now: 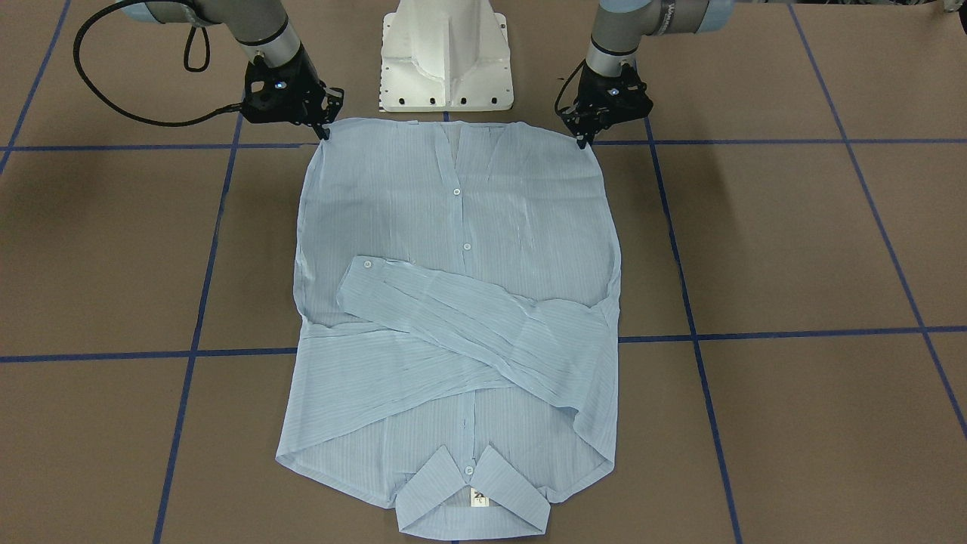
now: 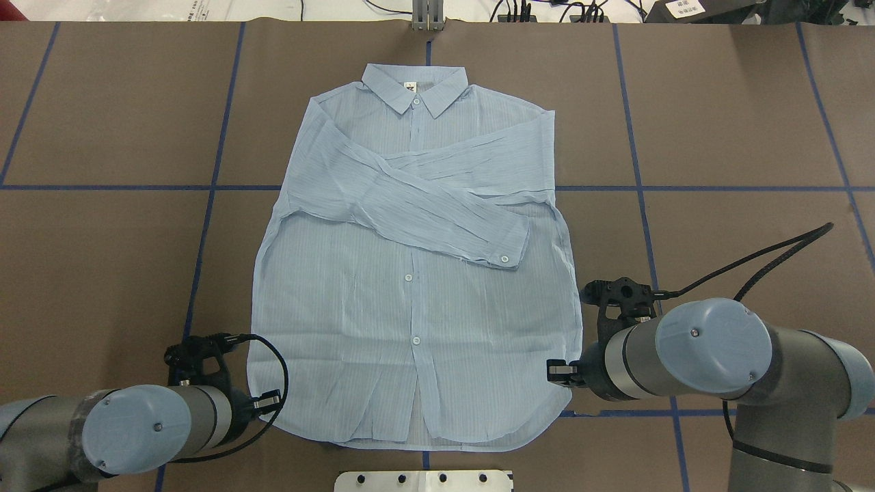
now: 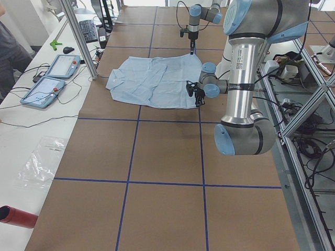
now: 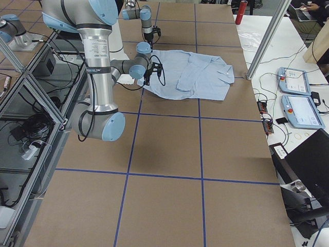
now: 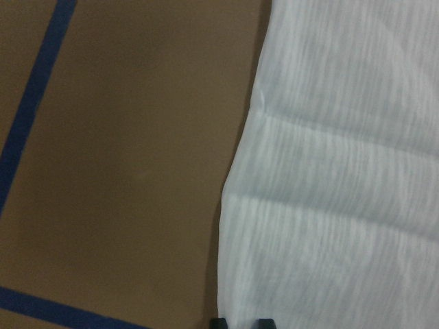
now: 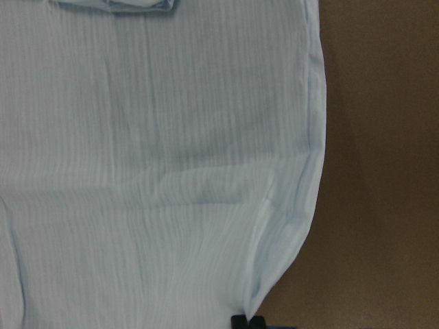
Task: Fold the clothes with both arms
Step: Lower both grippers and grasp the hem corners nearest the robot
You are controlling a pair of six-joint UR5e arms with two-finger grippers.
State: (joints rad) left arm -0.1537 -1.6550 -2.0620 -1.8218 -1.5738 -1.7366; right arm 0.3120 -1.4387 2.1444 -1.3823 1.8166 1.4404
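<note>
The pale-blue striped shirt [image 1: 461, 227] [image 2: 410, 307] lies flat and face up on the brown table, with the collar [image 2: 414, 92] on the far side from the robot and both sleeves crossed over the chest. My left gripper [image 1: 584, 141] [image 5: 241, 322] stands on one near hem corner. Its two fingertips [image 5: 218, 321] show a small gap, and the cloth lies flat between them. My right gripper [image 1: 325, 136] [image 6: 247, 322] is at the other near hem corner with its tips together, and the hem puckers into them.
The white pedestal base [image 1: 446, 60] stands just behind the hem. Blue tape lines [image 1: 793, 332] grid the brown table. A side bench past the collar end holds two tablets [image 3: 55, 76], a keyboard [image 3: 89, 30] and a red cylinder [image 3: 15, 217]. A person's arm [image 3: 8, 57] shows there.
</note>
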